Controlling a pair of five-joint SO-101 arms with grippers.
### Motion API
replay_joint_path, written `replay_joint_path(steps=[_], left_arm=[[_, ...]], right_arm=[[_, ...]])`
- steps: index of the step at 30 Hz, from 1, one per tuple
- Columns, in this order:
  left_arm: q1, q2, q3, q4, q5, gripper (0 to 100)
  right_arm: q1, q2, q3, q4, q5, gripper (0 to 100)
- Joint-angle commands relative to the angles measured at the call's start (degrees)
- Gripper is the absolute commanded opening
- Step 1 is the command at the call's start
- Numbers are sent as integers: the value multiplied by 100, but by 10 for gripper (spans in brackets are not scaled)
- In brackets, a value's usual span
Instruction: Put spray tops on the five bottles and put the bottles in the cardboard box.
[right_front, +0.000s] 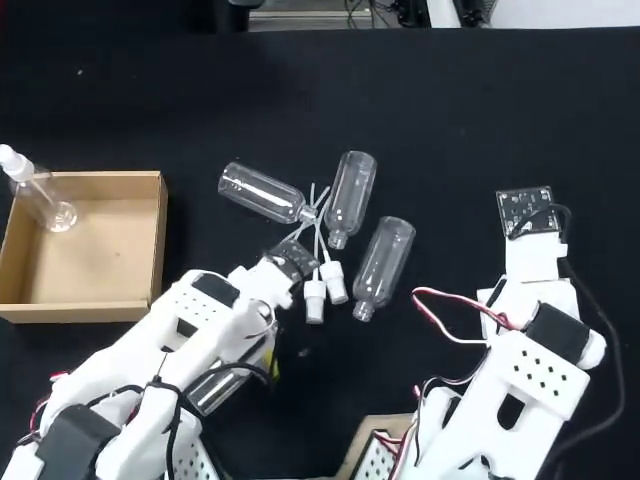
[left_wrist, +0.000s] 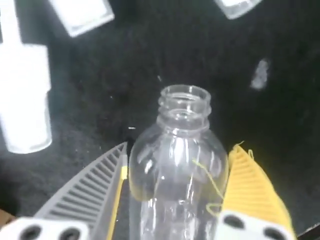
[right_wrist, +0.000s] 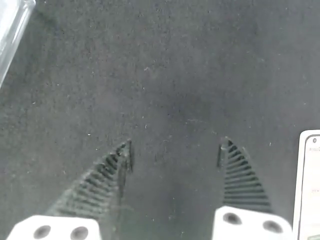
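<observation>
My left gripper (left_wrist: 180, 150) is shut on a clear bottle (left_wrist: 177, 165) with an open, capless neck; in the high view this bottle (right_front: 215, 390) shows under the left arm (right_front: 200, 330) at the front left. Just beyond its neck lie white spray tops (right_front: 315, 298) (left_wrist: 25, 95) with thin tubes. Three more capless clear bottles (right_front: 262, 192) (right_front: 350, 195) (right_front: 383, 262) lie at mid-table. In the cardboard box (right_front: 158, 235) at the left, one bottle with a spray top (right_front: 35, 195) leans in the far corner. My right gripper (right_wrist: 176, 147) is open over bare black cloth.
The table is covered in black cloth (right_front: 450, 120). The right arm (right_front: 530, 350) stands at the front right with red and white wires beside it. A clear bottle's edge (right_wrist: 10, 30) and a white flat object (right_wrist: 310, 185) border the right wrist view.
</observation>
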Motion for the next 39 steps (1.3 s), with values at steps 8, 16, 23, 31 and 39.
replay_joint_path(steps=[8, 16, 23, 31, 39], left_arm=[[-400, -167, -92, -237, 211, 287], [-558, -1143, 136, -97, 202, 288], [-585, -1609, 716, -132, 193, 288], [-585, -1600, 927, -624, 9, 288], [-1077, -1600, 1015, -835, -35, 288]], right_arm=[[97, -66, -40, -167, 44, 240], [97, -66, -40, -167, 44, 240], [97, -75, -57, -176, 26, 240], [97, -75, -48, -176, 26, 240], [88, -75, -57, -176, 26, 240]])
